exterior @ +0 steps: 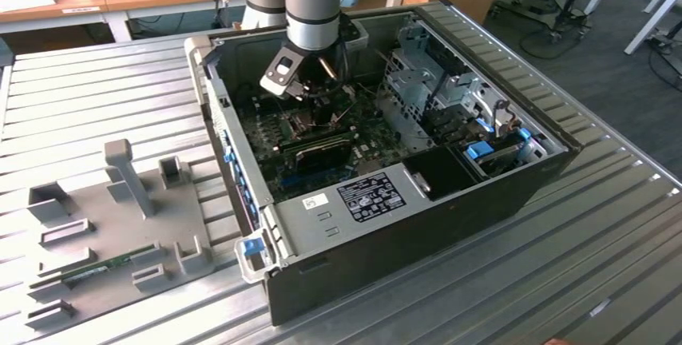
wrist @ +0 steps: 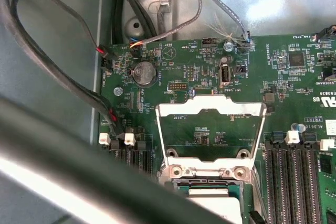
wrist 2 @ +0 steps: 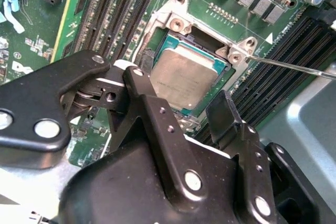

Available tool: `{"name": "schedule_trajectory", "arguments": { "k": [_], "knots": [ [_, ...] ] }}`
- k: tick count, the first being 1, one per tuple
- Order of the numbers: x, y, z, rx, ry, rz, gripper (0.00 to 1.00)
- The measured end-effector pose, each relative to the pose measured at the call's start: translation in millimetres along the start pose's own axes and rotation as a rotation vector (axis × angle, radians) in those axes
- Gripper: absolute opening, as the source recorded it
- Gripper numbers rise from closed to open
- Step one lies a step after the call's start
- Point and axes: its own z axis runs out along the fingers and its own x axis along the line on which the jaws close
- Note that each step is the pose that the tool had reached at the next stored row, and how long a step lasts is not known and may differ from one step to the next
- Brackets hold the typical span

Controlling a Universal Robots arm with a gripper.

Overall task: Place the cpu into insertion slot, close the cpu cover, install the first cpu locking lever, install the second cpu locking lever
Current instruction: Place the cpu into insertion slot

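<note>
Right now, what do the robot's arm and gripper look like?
The arm is a grey cylinder with a light blue ring at its joint and a pale block at the wrist. The gripper is black: flat linkage bars joined by silver round pins, ending in two black fingers.

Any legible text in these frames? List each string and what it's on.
Black label: print too small to read.
White sticker beside it: too small to read.
Board lettering: white, partly legible, including "E93839", "DEBUG" and "INT USB2".
cpu face: no marking legible.
</note>
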Motion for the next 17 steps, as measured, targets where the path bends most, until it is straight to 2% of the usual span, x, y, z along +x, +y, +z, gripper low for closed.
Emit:
{"name": "schedule_trajectory", "arguments": {
  "k": [13, 14, 15, 16, 17],
  "knots": [
    [2.1, -0.1, 0.1, -0.0001, -0.0003, 0.005, 0.67],
    [2.1, -0.1, 0.2, -0.0001, -0.0003, 0.005, 0.66],
    [2.1, -0.1, 0.1, 0.0, -0.0005, 0.006, 0.6],
    [2.0, -0.2, 0.0, 0.0003, -0.001, 0.006, 0.6],
    [2.0, -0.2, 0.0, 0.0002, -0.0008, 0.006, 0.54]
  ]
}}
